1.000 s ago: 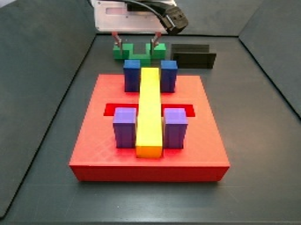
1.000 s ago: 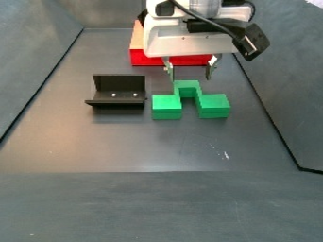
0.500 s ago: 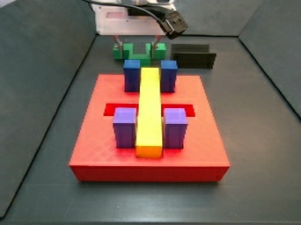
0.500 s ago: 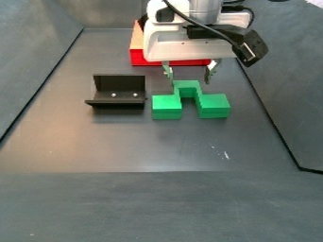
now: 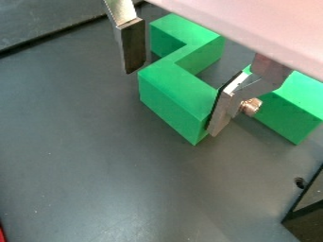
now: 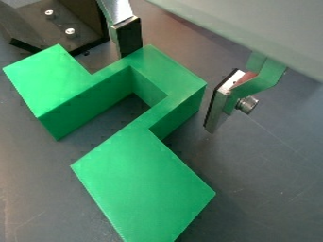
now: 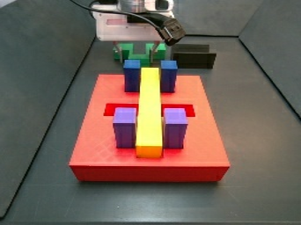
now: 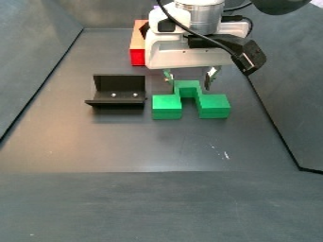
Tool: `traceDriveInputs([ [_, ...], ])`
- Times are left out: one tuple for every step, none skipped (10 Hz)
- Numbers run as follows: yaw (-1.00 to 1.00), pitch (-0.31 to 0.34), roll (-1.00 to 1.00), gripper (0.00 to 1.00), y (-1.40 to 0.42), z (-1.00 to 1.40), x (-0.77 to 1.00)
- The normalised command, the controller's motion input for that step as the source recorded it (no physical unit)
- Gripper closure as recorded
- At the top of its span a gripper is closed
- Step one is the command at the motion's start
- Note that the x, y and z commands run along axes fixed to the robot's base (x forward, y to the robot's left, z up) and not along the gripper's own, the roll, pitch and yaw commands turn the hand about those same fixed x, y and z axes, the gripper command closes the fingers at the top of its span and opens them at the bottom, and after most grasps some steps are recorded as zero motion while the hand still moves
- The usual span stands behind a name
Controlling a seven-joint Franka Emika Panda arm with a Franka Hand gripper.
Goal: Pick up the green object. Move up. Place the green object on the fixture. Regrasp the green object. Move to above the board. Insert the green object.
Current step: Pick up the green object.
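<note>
The green object [image 8: 190, 102] lies flat on the dark floor just right of the fixture [image 8: 116, 93], a U-shaped bright green block. My gripper [image 8: 190, 74] hangs low over it and stands open. In both wrist views the fingers [image 5: 127, 43] straddle the block's middle section [image 5: 171, 90], one plate on each side with a small gap showing. The same straddle shows in a wrist view, gripper [image 6: 175, 68] over the green object [image 6: 139, 165], with the fixture [image 6: 57, 24] close by. The board [image 7: 147, 151] lies in front, and the green object [image 7: 120, 54] peeks out behind its blue posts.
On the red board stand two blue posts [image 7: 132, 75], two purple posts [image 7: 125, 127] and a long yellow bar [image 7: 150, 110]. The fixture [image 7: 194, 57] sits at the back beside the green block. Dark walls enclose the floor on every side.
The gripper has come down from above the green object until its open fingers sit on either side of the block's middle. The block, fixture and board have not moved.
</note>
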Motion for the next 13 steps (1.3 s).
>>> traceDriveInputs([
  [0.00, 0.000, 0.00, 0.00, -0.03, 0.00, 0.00],
  [0.00, 0.000, 0.01, 0.00, -0.01, 0.00, 0.00],
  [0.00, 0.000, 0.00, 0.00, 0.00, 0.00, -0.02],
  [0.00, 0.000, 0.02, 0.00, 0.00, 0.00, 0.00],
  [0.00, 0.000, 0.02, 0.00, 0.00, 0.00, 0.00],
  [0.00, 0.000, 0.00, 1.00, 0.00, 0.00, 0.00],
  [0.00, 0.000, 0.00, 1.00, 0.00, 0.00, 0.00],
  [0.00, 0.000, 0.00, 1.00, 0.00, 0.00, 0.00],
  [0.00, 0.000, 0.00, 1.00, 0.00, 0.00, 0.00],
  [0.00, 0.000, 0.00, 1.00, 0.00, 0.00, 0.00],
  [0.00, 0.000, 0.00, 1.00, 0.00, 0.00, 0.00],
  [0.00, 0.000, 0.00, 1.00, 0.00, 0.00, 0.00],
  [0.00, 0.000, 0.00, 1.00, 0.00, 0.00, 0.00],
])
